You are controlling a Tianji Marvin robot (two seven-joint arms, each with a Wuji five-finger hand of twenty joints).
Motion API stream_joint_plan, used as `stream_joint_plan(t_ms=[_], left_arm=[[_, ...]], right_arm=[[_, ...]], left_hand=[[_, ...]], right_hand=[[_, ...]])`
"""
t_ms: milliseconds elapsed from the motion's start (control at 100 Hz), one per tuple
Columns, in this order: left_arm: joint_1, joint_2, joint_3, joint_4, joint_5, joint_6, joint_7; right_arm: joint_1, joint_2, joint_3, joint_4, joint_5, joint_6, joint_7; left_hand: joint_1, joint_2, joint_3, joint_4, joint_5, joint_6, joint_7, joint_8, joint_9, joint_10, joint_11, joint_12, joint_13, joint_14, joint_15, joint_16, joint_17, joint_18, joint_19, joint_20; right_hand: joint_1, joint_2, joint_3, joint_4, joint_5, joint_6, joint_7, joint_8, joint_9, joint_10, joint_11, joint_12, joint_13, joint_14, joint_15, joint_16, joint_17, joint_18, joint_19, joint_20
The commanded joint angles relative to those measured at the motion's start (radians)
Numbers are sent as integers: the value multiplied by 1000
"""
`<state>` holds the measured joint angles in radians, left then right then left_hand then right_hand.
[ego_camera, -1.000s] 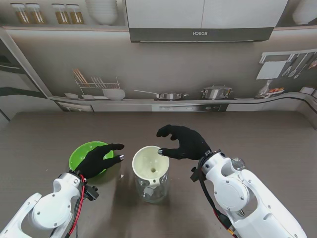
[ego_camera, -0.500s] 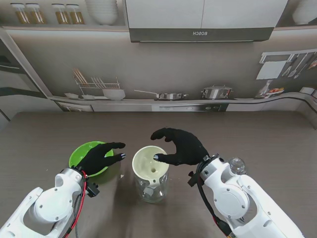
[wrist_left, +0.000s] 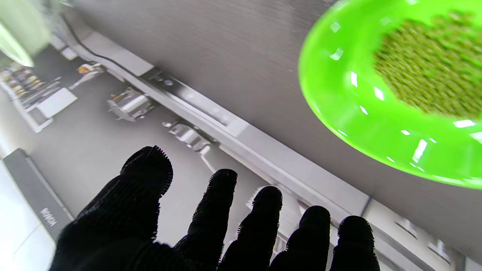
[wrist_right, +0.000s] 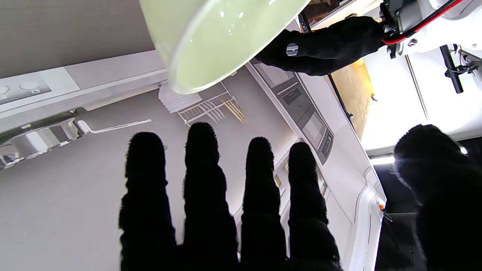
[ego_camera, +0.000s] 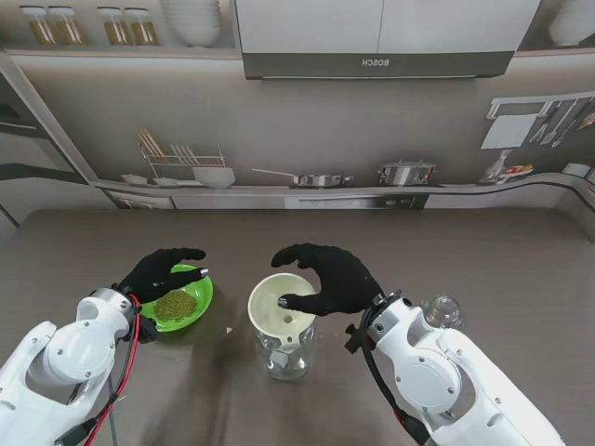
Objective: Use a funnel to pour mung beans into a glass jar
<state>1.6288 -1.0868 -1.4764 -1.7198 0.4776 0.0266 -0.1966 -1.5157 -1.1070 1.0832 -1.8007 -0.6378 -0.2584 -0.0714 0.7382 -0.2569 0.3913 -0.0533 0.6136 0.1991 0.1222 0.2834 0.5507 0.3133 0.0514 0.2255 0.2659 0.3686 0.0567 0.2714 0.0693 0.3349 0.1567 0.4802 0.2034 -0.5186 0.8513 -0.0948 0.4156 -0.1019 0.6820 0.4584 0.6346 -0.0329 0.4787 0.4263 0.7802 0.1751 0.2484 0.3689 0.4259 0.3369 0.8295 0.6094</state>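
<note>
A pale cream funnel (ego_camera: 279, 305) (wrist_right: 222, 34) sits in the mouth of a clear glass jar (ego_camera: 286, 356) at the table's middle. To its left stands a bright green bowl (ego_camera: 198, 311) (wrist_left: 339, 109) holding mung beans (ego_camera: 175, 304) (wrist_left: 433, 64). My left hand (ego_camera: 160, 270) (wrist_left: 211, 222) hovers open over the bowl's far-left rim, fingers spread, holding nothing. My right hand (ego_camera: 327, 277) (wrist_right: 226, 203) is open and arched over the funnel's right rim, thumb tip over the cone; whether it touches the rim I cannot tell.
A small glass lid or stopper (ego_camera: 441, 310) lies on the table right of the jar, beside my right forearm. A speck (ego_camera: 230, 331) lies between bowl and jar. The backdrop behind the table shows a printed kitchen counter with pots and racks.
My left hand has swung left, off the bowl's right side to its far-left rim, uncovering the beans. My right hand has crept left, farther over the funnel.
</note>
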Motion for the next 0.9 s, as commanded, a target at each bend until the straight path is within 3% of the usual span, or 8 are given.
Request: stream_joint_plan(t_ms=[0, 310, 570, 720, 890], left_arm=[[-18, 10, -14, 28, 11, 13, -20], [-90, 20, -15, 138, 138, 50, -15], [-154, 42, -1, 213, 217, 51, -97], [-186, 48, 19, 253, 216, 62, -126], [-220, 51, 47, 297, 221, 82, -139]], right_arm=[[-4, -4, -1, -2, 1, -4, 13], [-4, -5, -3, -1, 7, -7, 11], [-6, -6, -2, -1, 18, -2, 14], [-5, -5, -3, 0, 25, -2, 20], [-6, -4, 0, 0, 33, 0, 30]], left_hand=[[32, -6, 26, 28, 1, -10, -7, 0, 5, -13, 2, 13, 24, -9, 12, 20, 7, -40, 6, 21], [-7, -114, 164, 9, -44, -16, -19, -6, -9, -49, 5, 16, 36, -23, 26, 39, 41, -63, 21, 35], [-25, -187, 233, 5, -119, -48, -44, -19, -65, -101, 1, 14, -6, -71, 23, 34, 35, -106, 17, 32], [-31, -218, 254, 7, -159, -66, -55, -23, -109, -117, -4, 11, -30, -88, 19, 31, 29, -128, 11, 26], [-35, -231, 276, 7, -180, -64, -57, -23, -123, -115, 1, 11, -26, -81, 27, 32, 56, -128, 17, 22]], right_hand=[[-34, 27, -24, 35, -14, -20, -14, 25, 3, -20, -12, -7, -3, -24, -10, -12, -9, -21, -10, -15], [-35, 27, -20, 34, -8, -19, -13, 29, 12, -21, -13, -7, 4, -27, -7, -10, -7, -20, -5, -15], [-34, 27, -15, 34, -4, -16, -12, 30, 18, -21, -12, -6, 11, -26, -4, -8, -6, -20, -1, -14], [-34, 28, -11, 33, -3, -15, -10, 31, 20, -21, -13, -6, 16, -25, -1, -7, -5, -21, 2, -14], [-34, 28, -7, 33, -1, -14, -9, 31, 24, -22, -12, -5, 18, -25, 0, -6, -4, -19, 4, -13]])
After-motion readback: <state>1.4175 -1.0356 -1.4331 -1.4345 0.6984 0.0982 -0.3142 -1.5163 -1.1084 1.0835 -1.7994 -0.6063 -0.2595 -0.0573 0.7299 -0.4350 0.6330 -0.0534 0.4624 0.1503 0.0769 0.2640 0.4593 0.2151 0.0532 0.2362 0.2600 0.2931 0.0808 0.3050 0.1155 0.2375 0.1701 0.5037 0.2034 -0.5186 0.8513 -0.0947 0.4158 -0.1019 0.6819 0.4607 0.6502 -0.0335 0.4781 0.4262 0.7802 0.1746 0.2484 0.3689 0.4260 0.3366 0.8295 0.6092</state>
